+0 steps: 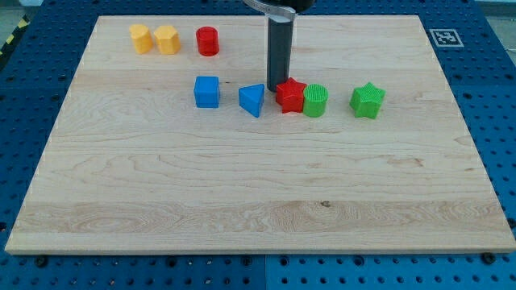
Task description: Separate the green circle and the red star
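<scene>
The only sign is a small square black-and-white fiducial marker (444, 37), printed on a white patch at the far right corner of the wooden board (242, 201); its pattern is coded blocks, not letters or numbers. No words, brands or digits can be read on the board, on the coloured blocks or on the blue perforated table (492, 97) around it.

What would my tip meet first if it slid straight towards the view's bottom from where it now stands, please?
Probably the red star: my tip sits just at its upper-left edge, seemingly touching. The green circle lies beyond, against the star's right side. Depth is unclear, so it may only graze the star.
</scene>
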`<state>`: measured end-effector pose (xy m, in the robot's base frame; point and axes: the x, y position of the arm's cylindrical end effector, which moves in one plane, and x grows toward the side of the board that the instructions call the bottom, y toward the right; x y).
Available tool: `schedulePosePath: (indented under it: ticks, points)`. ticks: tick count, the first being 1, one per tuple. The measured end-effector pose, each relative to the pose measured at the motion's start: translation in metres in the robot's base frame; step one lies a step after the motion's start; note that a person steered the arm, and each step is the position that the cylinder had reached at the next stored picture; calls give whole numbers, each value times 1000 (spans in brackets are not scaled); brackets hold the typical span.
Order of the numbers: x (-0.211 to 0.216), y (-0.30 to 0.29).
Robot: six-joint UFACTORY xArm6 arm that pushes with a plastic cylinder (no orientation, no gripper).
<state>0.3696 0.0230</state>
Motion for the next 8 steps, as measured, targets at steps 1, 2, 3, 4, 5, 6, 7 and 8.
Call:
schedulePosePath:
  ticks: [1,2,3,4,5,6,7,8]
  points:
    - [-16,-6]
    - [-18,2]
    - [-18,16]
    - [-14,27]
    - [0,27]
    - [9,27]
    - [25,34]
    - [45,37]
